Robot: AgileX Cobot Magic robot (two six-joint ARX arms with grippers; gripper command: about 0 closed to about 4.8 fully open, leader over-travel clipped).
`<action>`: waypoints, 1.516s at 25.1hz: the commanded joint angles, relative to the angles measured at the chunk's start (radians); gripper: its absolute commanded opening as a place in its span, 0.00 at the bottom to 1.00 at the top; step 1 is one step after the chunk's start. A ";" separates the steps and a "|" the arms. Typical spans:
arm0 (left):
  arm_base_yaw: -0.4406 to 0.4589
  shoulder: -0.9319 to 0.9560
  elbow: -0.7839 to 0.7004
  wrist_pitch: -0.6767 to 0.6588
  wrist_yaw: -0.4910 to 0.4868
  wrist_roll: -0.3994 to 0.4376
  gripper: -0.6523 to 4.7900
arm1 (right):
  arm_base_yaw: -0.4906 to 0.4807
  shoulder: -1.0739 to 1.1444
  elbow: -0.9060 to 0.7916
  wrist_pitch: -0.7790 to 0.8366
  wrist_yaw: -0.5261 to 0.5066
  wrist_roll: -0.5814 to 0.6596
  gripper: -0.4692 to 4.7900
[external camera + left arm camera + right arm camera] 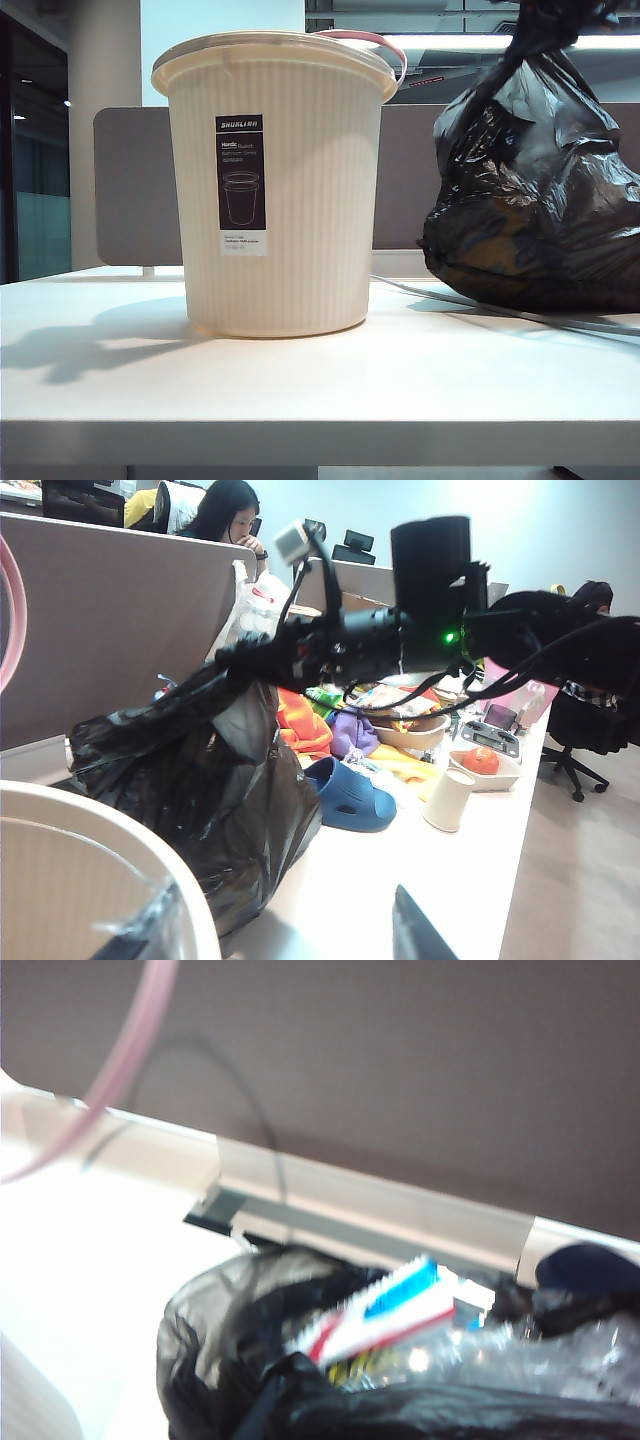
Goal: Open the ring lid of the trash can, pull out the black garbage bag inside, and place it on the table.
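The cream ribbed trash can [275,190] stands on the white table [300,385], and its pink ring lid [375,40] is tipped up behind the far rim. To its right, the black garbage bag [535,190] bulges with its bottom down at the table top and its neck drawn upward. In the left wrist view my right gripper [238,662] is shut on that gathered neck of the bag [200,780]. My left gripper [265,942] is open, near the can's rim [150,850]. The right wrist view shows the bag [240,1360] from above, with packaging showing inside.
A grey-brown partition [130,190] runs along the table's back. A white cable [520,315] lies under the bag. Beyond the bag lie a blue slipper [350,800], a paper cup [447,800], bowls and other clutter. A person sits behind the partition.
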 commanded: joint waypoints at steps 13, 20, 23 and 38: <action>-0.001 -0.002 0.004 0.008 0.002 -0.001 0.61 | 0.000 -0.037 -0.066 0.052 0.006 0.002 0.25; -0.001 -0.002 0.004 0.008 0.006 -0.019 0.61 | 0.000 -0.056 -0.066 0.049 0.023 0.018 0.43; -0.001 -0.002 0.004 0.008 0.006 -0.019 0.61 | -0.001 -0.074 -0.066 0.050 0.023 0.017 0.43; -0.001 -0.002 0.004 0.009 0.013 -0.027 0.61 | -0.001 -0.124 -0.066 -0.111 0.071 0.021 0.55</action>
